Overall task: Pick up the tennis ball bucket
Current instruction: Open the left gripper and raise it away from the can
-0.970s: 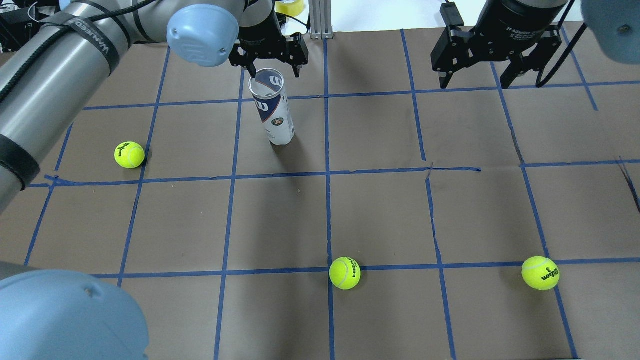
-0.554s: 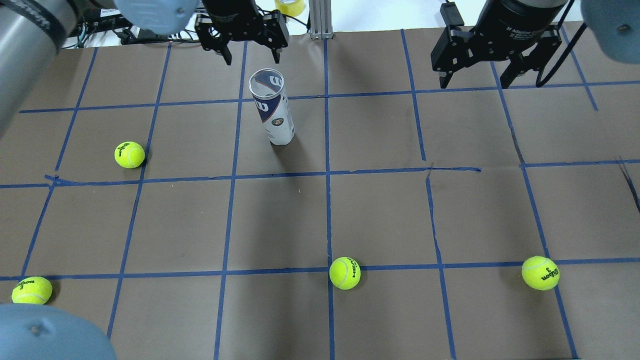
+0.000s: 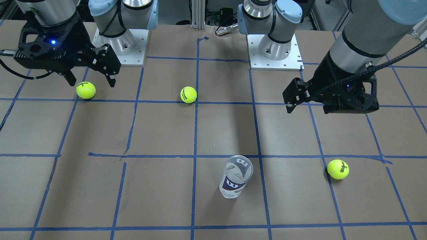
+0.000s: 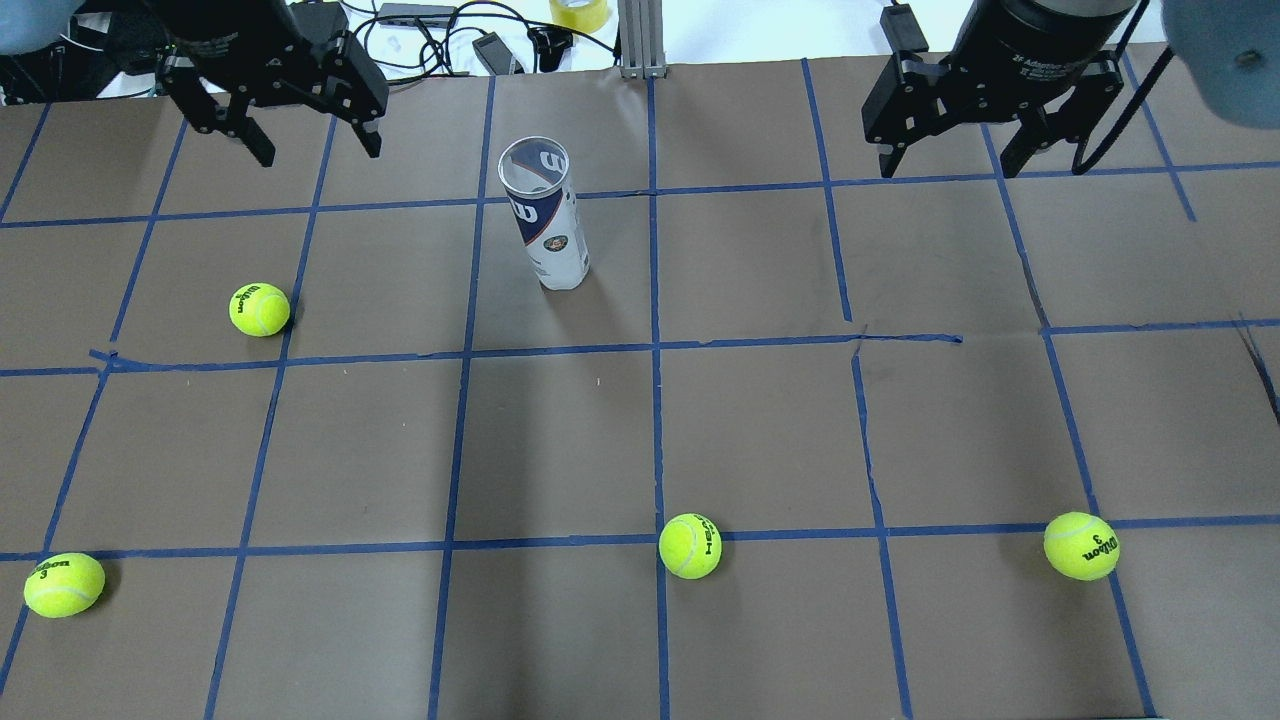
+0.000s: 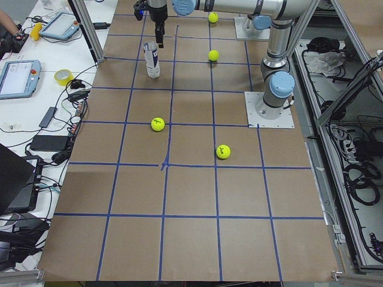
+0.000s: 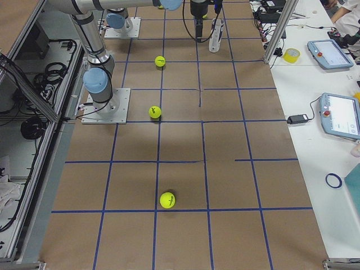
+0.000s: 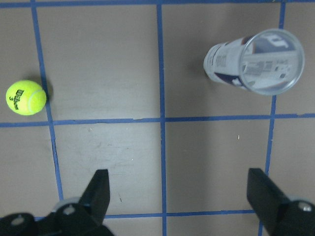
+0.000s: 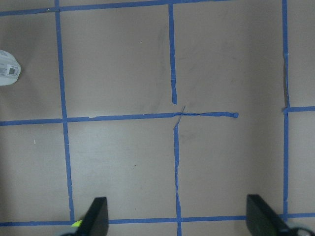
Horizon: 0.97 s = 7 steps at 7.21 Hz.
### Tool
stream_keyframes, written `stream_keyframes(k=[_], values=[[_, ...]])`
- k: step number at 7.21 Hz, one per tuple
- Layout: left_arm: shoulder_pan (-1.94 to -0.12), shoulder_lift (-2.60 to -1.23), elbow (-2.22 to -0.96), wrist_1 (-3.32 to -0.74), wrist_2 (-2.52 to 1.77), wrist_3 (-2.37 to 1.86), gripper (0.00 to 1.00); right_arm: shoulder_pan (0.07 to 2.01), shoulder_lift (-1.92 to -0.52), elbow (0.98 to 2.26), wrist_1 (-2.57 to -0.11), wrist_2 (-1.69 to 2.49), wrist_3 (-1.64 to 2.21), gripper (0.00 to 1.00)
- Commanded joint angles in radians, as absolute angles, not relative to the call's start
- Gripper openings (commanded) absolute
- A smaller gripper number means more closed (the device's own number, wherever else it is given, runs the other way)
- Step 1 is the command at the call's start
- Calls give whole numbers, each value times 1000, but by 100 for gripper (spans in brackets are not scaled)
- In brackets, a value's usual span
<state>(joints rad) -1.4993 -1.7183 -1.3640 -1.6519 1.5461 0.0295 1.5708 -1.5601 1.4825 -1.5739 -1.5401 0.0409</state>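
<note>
The tennis ball bucket [image 4: 548,218] is a clear can with a white label and a navy band. It stands upright, open-topped and empty, on the brown table. It also shows in the front view [image 3: 234,178] and at the upper right of the left wrist view [image 7: 256,64]. My left gripper [image 4: 318,150] is open and empty, above the table, about one grid square left of the bucket and apart from it. My right gripper [image 4: 948,165] is open and empty, far right of the bucket. In the right wrist view only a sliver of the bucket [image 8: 7,69] shows.
Several yellow-green tennis balls lie loose: one left of the bucket [image 4: 259,309], three near the robot's edge [image 4: 63,584] [image 4: 689,546] [image 4: 1081,546]. A metal post [image 4: 635,40], a tape roll [image 4: 580,12] and cables sit beyond the far edge.
My left gripper has left the bucket's rim and swung away to the left, still open. The arm has cleared the left of the view. The bucket and right gripper have not moved.
</note>
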Motion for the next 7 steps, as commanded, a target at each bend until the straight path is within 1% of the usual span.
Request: stream_keyframes(k=[1,3,7], values=[[-1467,-1616,-1501,-1611,1548,38,100,1571,-1560,1483,-1574,-1540,41,100],[-1463,-1579,-1540,-1605,1549,38,100,1571,-1560,1483,-1574,-1540,41,100],[-1462,-1568,-1548,-1608,1551,38,100,1571,-1565,1500,-1575,-1540,43,100]])
